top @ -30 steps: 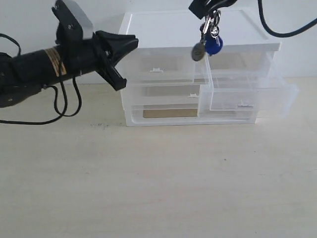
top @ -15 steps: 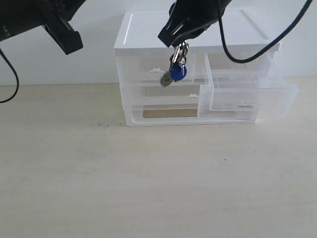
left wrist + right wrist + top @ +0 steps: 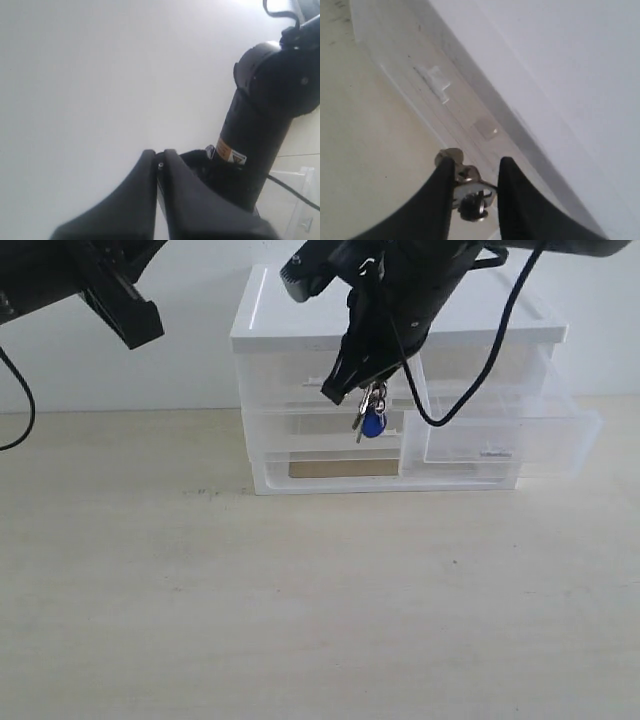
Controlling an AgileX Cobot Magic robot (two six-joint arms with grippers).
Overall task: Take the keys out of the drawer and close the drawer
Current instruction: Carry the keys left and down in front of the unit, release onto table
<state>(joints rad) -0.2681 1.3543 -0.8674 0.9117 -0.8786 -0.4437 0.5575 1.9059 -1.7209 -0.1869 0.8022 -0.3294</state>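
The keys (image 3: 370, 418), with a blue fob, hang in front of the white cabinet's (image 3: 290, 325) middle, below my right gripper (image 3: 348, 388). The right gripper (image 3: 476, 167) is shut on the keys (image 3: 470, 192), the metal ring pinched between its black fingers (image 3: 445, 175). The drawer (image 3: 510, 430), translucent with a white tab handle (image 3: 490, 452), stands pulled out on the cabinet's right side, to the right of the keys. My left gripper (image 3: 159, 152) is shut on nothing, held high at the exterior view's upper left, away from the cabinet.
The cabinet stands at the back of a pale wooden table (image 3: 320, 600), against a white wall. Its left-hand small drawer (image 3: 320, 375) and the wider drawer (image 3: 330, 430) are pushed in. My right arm's cable (image 3: 450, 410) loops in front of the cabinet.
My right gripper has carried the keys down and to the left, from above the open drawer to the cabinet's front. The left arm rose to the upper left, then stayed.
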